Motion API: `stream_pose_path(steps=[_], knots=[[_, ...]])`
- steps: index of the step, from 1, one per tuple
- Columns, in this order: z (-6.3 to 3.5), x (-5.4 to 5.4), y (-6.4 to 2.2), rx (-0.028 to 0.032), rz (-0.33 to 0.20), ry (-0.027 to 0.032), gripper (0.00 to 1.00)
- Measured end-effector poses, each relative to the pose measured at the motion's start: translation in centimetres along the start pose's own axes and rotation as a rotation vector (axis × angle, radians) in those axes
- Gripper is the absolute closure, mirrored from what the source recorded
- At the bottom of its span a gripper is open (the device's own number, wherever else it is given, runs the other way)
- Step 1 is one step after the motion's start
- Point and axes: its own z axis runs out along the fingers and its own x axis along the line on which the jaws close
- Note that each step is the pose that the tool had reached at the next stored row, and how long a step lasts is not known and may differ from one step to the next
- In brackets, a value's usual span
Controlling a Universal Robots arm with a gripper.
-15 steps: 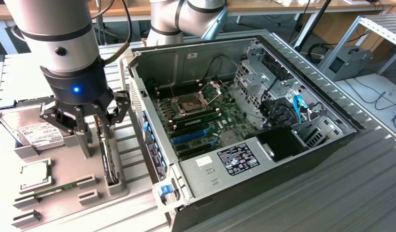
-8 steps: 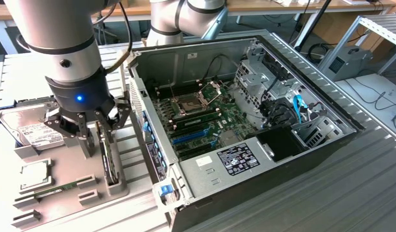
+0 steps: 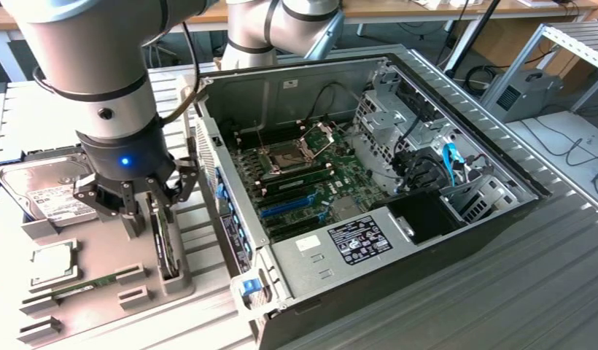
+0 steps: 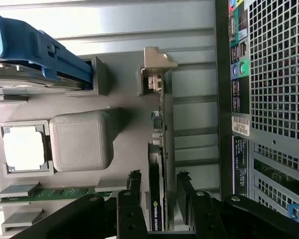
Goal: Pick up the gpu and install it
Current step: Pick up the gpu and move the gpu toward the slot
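1 tabletop [image 3: 513, 292], ribbed metal, runs under everything.
1 PC case [image 3: 416, 299] lies on its side with the panel off, filling the centre and right of the exterior view. Its perforated rear wall [image 4: 279, 74] shows in the wrist view. 1 motherboard [image 3: 328, 182] sits inside, CPU socket [image 3: 284, 157] at its upper centre.
1 arm [image 3: 95, 65] comes down from the upper left of the exterior view, just beside the case's rear wall.
1 grey parts tray [image 3: 100, 255] is at the lower left of the exterior view, apart from the case, with a strip of tabletop between them.
On the tray, 4 parts:
- 1 hard drive [image 3: 51, 189], silver with a white label, at the mid-left edge. A blue carrier rail is visible on it from the wrist camera [image 4: 35, 55].
- 1 gpu [image 3: 165, 251], standing on edge in its tray slot at the tray side nearest the case. In the wrist view [image 4: 162, 144] its silver bracket [image 4: 157, 62] is at the far end from the tool.
- 1 CPU [image 3: 54, 259], flat in a square nest, lower left.
- 1 RAM stick [image 3: 80, 288], green, in a narrow slot below the CPU.

Tool [image 3: 151, 219] is spread, one finger on each side of the gpu, straddling its near end [image 4: 158, 175]. Card is seated in the slot, not lifted. Can't tell if either finger [image 4: 133, 191] touches it.
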Motion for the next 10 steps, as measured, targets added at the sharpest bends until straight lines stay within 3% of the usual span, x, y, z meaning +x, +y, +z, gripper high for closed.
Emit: stream_pose_path(steps=[10], knots=[[1.85, 0.1, 0.09, -0.0001, -0.001, -0.0001, 0.58]])
